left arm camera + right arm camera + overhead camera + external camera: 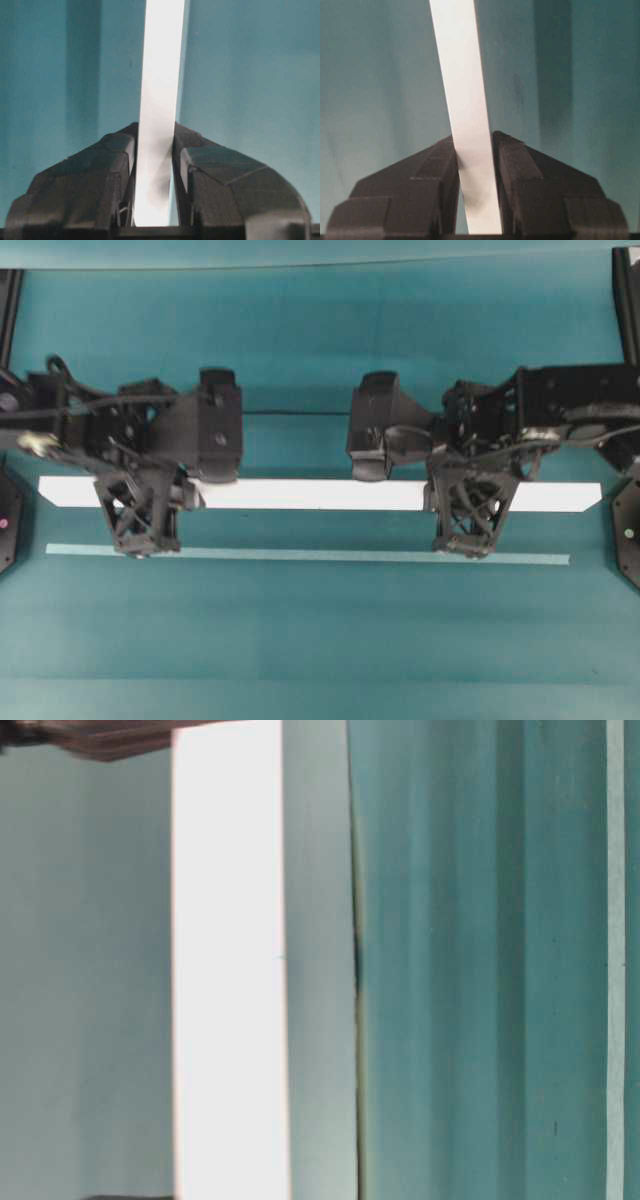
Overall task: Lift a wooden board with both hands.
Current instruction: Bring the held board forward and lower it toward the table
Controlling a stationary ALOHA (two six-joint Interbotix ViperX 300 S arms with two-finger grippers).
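Wooden board (320,495) level, left gripper (140,530) and right gripper (468,530) jaws clamped across it near either end

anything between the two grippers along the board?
No. In the overhead view the wooden board runs bare between the left gripper and the right gripper.

- Both arms are matt black, with boxy wrist housings (219,425).
- The left gripper (140,540) and the right gripper (468,543) have fingers built as open lattice trusses.
- Black cables (90,400) loop over the links behind the left wrist housing.
- In the wrist views the jaws are thick, angular, faceted black blocks.
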